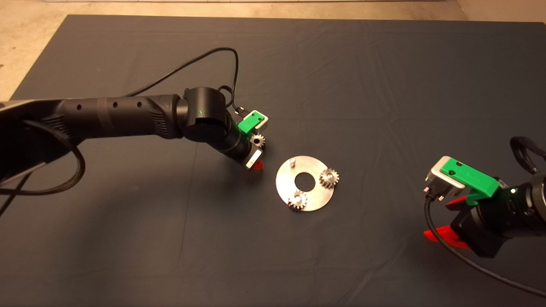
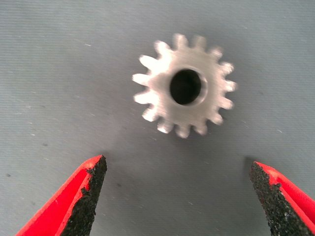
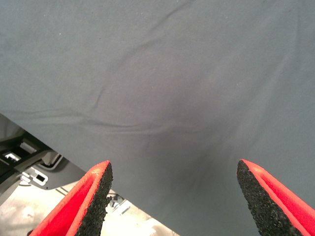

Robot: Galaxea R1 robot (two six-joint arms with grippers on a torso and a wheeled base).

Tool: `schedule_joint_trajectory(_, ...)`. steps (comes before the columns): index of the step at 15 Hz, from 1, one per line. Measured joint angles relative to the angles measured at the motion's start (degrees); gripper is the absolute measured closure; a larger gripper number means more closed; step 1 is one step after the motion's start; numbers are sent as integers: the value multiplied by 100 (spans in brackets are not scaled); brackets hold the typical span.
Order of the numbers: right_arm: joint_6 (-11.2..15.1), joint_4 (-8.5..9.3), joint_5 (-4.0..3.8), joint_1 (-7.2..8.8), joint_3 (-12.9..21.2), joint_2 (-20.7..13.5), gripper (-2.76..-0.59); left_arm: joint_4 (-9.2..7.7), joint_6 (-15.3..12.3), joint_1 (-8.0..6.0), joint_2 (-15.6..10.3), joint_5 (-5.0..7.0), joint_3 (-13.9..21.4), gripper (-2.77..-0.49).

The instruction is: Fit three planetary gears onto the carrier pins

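— Where do we stand with the planetary gears?
— We see two seated on carrier pins (image 1: 292, 161) of the disc (image 1: 313, 200); one pin is bare. The third gear (image 2: 183, 84) lies flat on the mat (image 1: 341, 64), just left of the disc.
— And our grippers?
— Our left gripper (image 2: 179, 196) hovers over that gear, jaws apart, touching nothing. Our right gripper (image 3: 172, 196) waits at the mat's right edge, fingers spread.

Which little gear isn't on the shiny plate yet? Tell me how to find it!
Find the round carrier disc in the middle of the dark mat, with two gears already on its pins. Go left to the left gripper at the end of the long black arm. The loose gear lies flat on the mat there, the only one off the disc.
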Motion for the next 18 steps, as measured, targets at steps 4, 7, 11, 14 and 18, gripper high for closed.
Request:
schedule_joint_trajectory(4,-6,74,0,2,0,2,-186,-5,119,0,-45,-210,-4,-204)
schedule_joint_trajectory(7,-9,103,-17,2,-1,57,-186,-2,130,0,-210,-549,-21,-204)
schedule_joint_trajectory(11,-6,107,-15,2,1,215,-186,-3,130,0,-316,-899,-110,-204)
schedule_joint_trajectory(14,-7,204,-20,4,-1,223,-186,-4,130,0,-330,-1201,-203,-204)
schedule_joint_trajectory(18,-6,240,-16,34,1,335,-186,-2,127,0,-330,-1381,-288,-204)
